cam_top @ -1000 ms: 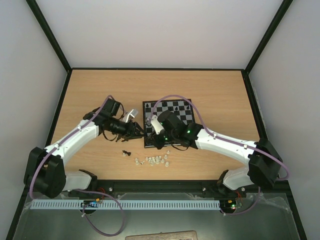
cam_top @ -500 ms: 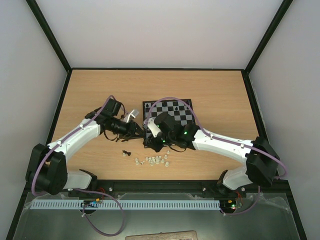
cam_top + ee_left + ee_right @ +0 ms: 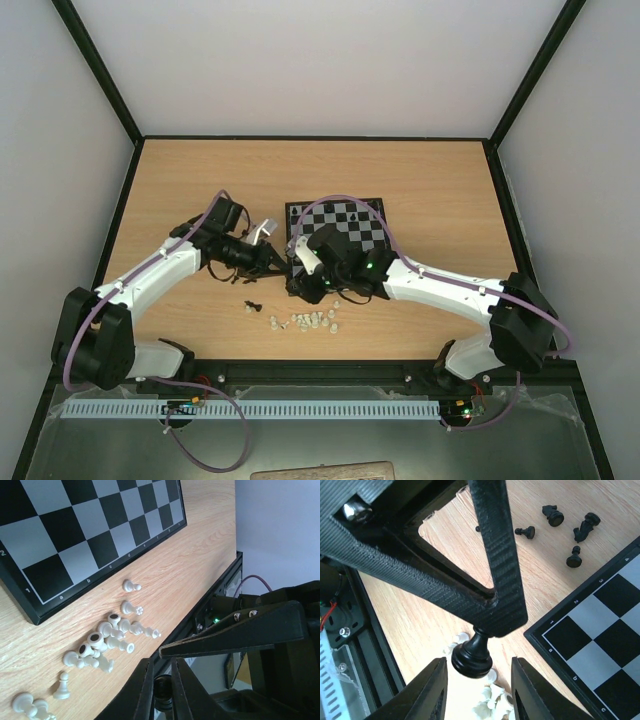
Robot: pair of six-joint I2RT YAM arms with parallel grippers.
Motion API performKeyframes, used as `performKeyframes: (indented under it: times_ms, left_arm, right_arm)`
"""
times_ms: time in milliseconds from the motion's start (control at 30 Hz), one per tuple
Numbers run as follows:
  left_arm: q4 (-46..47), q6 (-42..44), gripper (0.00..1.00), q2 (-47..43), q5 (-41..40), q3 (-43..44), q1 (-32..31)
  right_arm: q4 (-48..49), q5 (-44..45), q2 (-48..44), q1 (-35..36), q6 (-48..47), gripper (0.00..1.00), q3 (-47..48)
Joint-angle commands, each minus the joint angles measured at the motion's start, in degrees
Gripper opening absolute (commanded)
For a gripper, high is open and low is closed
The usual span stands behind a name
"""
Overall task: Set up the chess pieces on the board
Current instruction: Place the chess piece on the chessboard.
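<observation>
Right wrist view, unlike overhead, shows left claw (image 3: 490, 624) pinching black chessman (image 3: 471, 659).

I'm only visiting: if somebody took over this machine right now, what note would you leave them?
Left hand: shut on one small black plastic chess piece.
Right hand: open, fingers either side of that piece.
On the small black-and-grey checkered chessboard, the near corner squares are bare.
More black pieces and whitish pieces lie loose on the wooden table.
Done: one piece picked up. Left: placing it and the rest.
</observation>
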Motion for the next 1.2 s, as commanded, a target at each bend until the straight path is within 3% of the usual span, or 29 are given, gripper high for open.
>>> performKeyframes:
  times_ms: [0, 133, 300, 333, 733, 1167]
  left_arm:
    - [-0.2, -0.4, 0.02, 0.4, -2.1, 1.2, 0.2]
    - [0.0, -0.2, 0.02, 0.7, -6.0, 2.7, 0.1]
    - [0.1, -0.1, 0.02, 0.7, -15.4, 5.7, -1.8]
    - [0.0, -0.1, 0.02, 0.7, -18.2, 6.2, -2.5]
    - [1.3, -2.7, 0.02, 2.8, -44.3, 13.4, -13.2]
    - [6.2, -4.4, 0.02, 7.8, -73.3, 16.1, -23.7]
  right_arm:
    - [-2.6, 2.9, 0.1, 0.4, 0.5, 0.4, 1.5]
    - [-3.4, 6.7, -0.3, 0.4, 2.0, 0.59, 1.5]
    - [-4.2, 12.9, -4.3, -0.1, 5.0, 0.97, 0.9]
    - [-4.2, 13.4, -5.6, -0.6, 5.5, 0.99, 0.4]
    - [-5.9, 21.1, -14.9, -11.0, 14.6, 0.98, -3.7]
    - [-6.4, 22.7, -15.9, -12.1, 17.0, 0.99, -4.7]
